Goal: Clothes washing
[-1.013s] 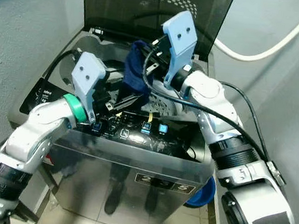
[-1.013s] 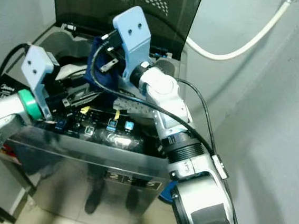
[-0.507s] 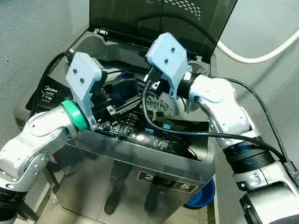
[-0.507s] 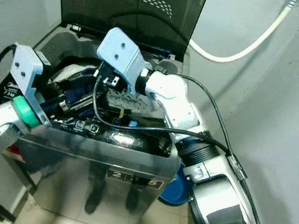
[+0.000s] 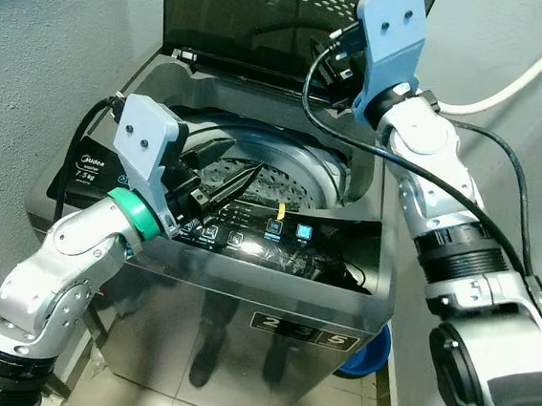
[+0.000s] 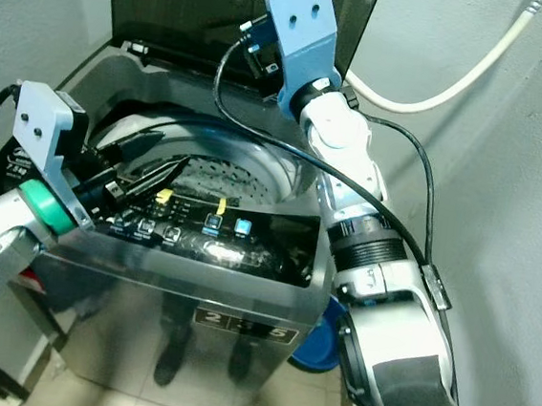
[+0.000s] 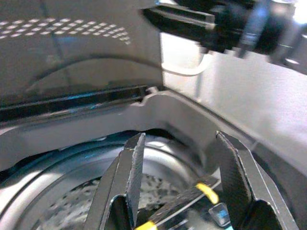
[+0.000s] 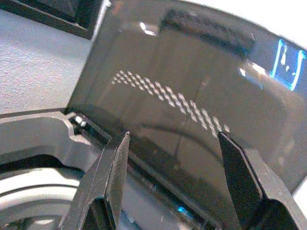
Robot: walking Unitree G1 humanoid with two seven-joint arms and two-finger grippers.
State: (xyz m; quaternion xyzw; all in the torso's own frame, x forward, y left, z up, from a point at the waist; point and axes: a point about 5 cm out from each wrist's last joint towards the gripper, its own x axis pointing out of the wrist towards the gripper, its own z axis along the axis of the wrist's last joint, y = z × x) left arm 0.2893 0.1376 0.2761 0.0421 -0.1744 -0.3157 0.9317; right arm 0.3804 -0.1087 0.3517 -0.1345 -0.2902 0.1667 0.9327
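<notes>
Looking down into the washing machine (image 5: 246, 258), I see its dark tinted lid (image 5: 269, 21) standing upright at the back and the perforated steel drum (image 5: 264, 178) exposed below; I cannot tell from these views whether any clothing lies inside. The control panel (image 5: 268, 236) along the front edge shows two lit blue buttons. My left tool (image 5: 229, 185) hovers over the near left rim of the drum opening, its two black fingers (image 7: 129, 177) spread apart and holding nothing, pointing across the opening. My right tool (image 8: 168, 177) is raised high near the lid's upper right side, fingers (image 8: 112, 167) likewise released and empty, facing the tinted panel with its dotted pattern. A black cable loops from the right arm down over the machine's right side. Beyond the machine, a white hose (image 5: 523, 79) runs along the grey wall on the right, and a blue tub (image 5: 372, 352) sits on the tiled floor beside the machine's lower right corner.
</notes>
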